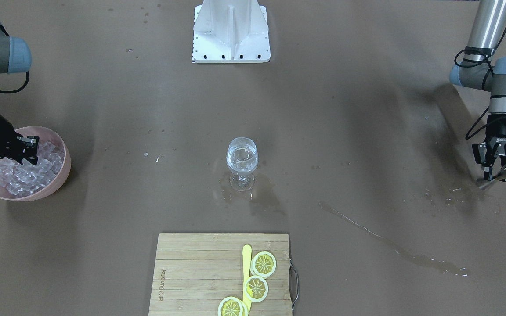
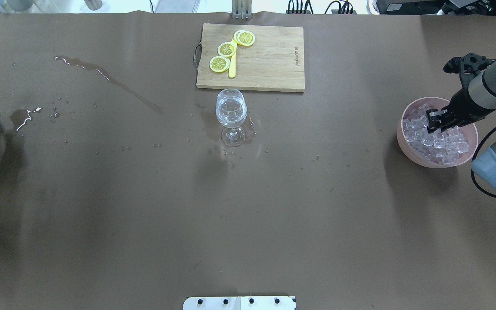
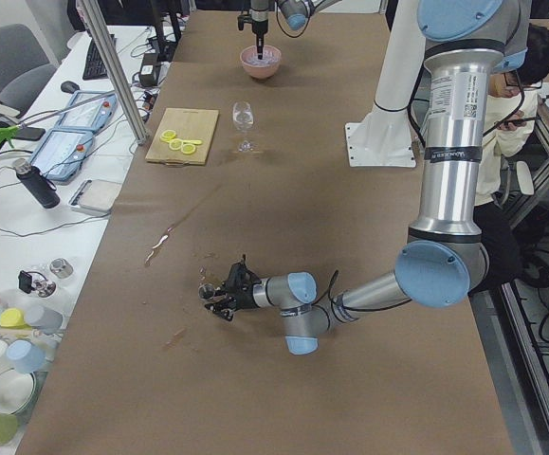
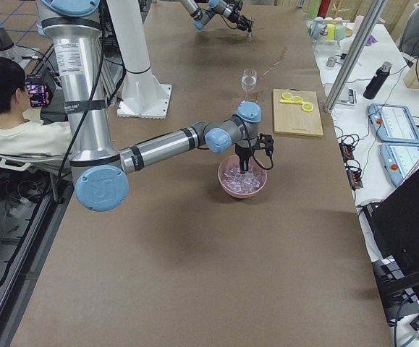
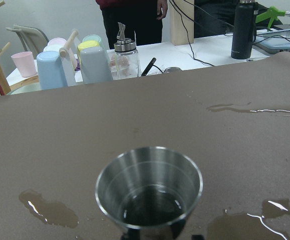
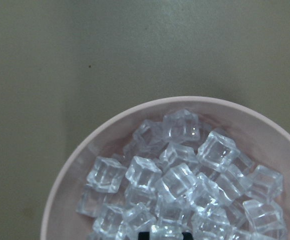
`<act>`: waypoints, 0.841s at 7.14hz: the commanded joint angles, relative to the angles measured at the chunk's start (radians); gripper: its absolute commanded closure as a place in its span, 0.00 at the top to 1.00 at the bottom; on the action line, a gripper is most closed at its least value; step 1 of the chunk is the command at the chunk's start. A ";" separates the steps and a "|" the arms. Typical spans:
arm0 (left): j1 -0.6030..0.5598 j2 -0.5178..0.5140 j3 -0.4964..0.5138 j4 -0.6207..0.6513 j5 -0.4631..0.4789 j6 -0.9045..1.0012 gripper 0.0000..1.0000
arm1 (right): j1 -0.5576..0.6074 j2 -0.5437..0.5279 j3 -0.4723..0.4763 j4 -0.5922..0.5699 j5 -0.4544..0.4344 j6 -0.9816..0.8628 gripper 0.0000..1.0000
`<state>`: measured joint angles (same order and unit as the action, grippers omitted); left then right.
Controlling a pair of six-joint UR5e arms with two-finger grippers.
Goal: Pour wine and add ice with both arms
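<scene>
A wine glass (image 1: pixel 242 158) with clear wine in it stands upright at the table's middle, also in the overhead view (image 2: pixel 230 112). A pink bowl (image 1: pixel 62 171) holds many clear ice cubes (image 1: pixel 20 177). My right gripper (image 1: pixel 30 150) is down in the bowl (image 2: pixel 403 137) among the ice (image 2: pixel 450 144). In the right wrist view its tips are close together around one ice cube (image 6: pixel 165 232). My left gripper (image 1: pixel 496 164) is far off at the table's side, part open around a small metal cup (image 5: pixel 149 192) that is upright with a little liquid in its bottom.
A wooden cutting board (image 1: pixel 196 272) with three lemon slices (image 1: pixel 264 263) and a yellow stick lies beyond the glass. Wet streaks (image 1: pixel 389 241) and puddles mark the brown table near the left gripper and around the glass. The white bracket base (image 1: pixel 231 30) stands at the robot's edge.
</scene>
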<state>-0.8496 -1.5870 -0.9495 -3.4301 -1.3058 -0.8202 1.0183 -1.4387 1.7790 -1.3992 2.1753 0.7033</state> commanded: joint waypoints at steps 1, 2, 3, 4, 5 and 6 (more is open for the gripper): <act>-0.005 -0.002 0.000 0.000 -0.001 -0.001 0.47 | 0.023 0.017 0.113 -0.141 0.020 -0.001 0.14; -0.005 -0.002 0.000 0.000 0.000 -0.001 0.47 | 0.025 0.070 0.167 -0.253 0.020 -0.001 0.13; -0.005 -0.002 0.000 0.000 0.000 -0.001 0.47 | 0.025 0.149 0.192 -0.367 0.018 0.002 0.12; -0.005 -0.002 0.000 0.000 -0.001 -0.001 0.45 | 0.013 0.226 0.194 -0.433 0.018 0.062 0.08; -0.005 -0.002 0.000 0.000 -0.001 -0.001 0.41 | -0.028 0.283 0.188 -0.437 0.014 0.165 0.05; -0.005 -0.002 0.000 0.000 -0.001 -0.001 0.37 | -0.064 0.322 0.180 -0.437 0.008 0.227 0.04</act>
<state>-0.8544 -1.5892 -0.9495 -3.4300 -1.3068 -0.8207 0.9951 -1.1752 1.9647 -1.8225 2.1891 0.8458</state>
